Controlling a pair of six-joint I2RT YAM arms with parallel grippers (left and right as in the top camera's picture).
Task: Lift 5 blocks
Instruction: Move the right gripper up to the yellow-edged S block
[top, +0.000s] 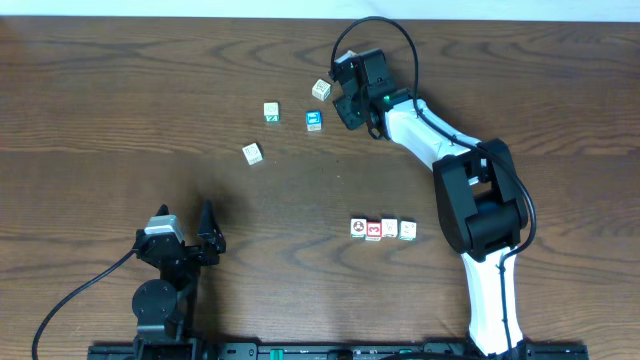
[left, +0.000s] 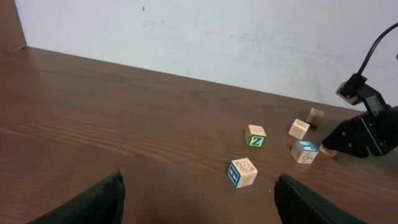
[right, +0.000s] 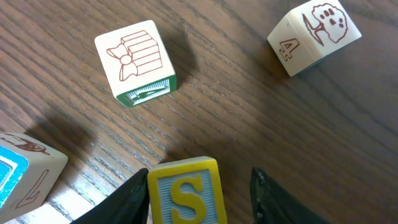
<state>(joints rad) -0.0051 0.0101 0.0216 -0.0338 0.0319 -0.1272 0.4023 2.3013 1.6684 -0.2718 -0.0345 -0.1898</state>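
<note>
**Right Gripper Straddled the S Block; Four Others Stood in a Row**

Toward the far side of the table (top: 120, 100), the right gripper (right: 199, 182) stood over the yellow-framed S block (right: 183, 194). Its jaws were apart with the block between them. In the wrist view one finger (right: 127, 199) lay against the block's side, while a strip of bare wood showed between the block and the other finger (right: 273, 199), so nothing was pinched (from overhead, this block could not be made out under the gripper).

Other cubes lay around it. The blue-faced cube (right: 15, 177) was just beside that first finger. The gift-picture cube (right: 135, 62), green on one side, lay farther out. The cube marked 4 (right: 314, 34) sat turned askew. A lone cube (top: 252, 153) lay apart from these, nearer the table's middle.

The other four blocks stood in a close row near the right arm: the dark-picture block (top: 358, 228), the red-marked block (top: 374, 231), the pale block (top: 390, 228) and the green-picture block (top: 408, 230). Whether they touched could not be told.

The left gripper (left: 199, 186) was raised by the near edge, well apart from every block. Its jaws were spread wide with nothing between them.
</note>
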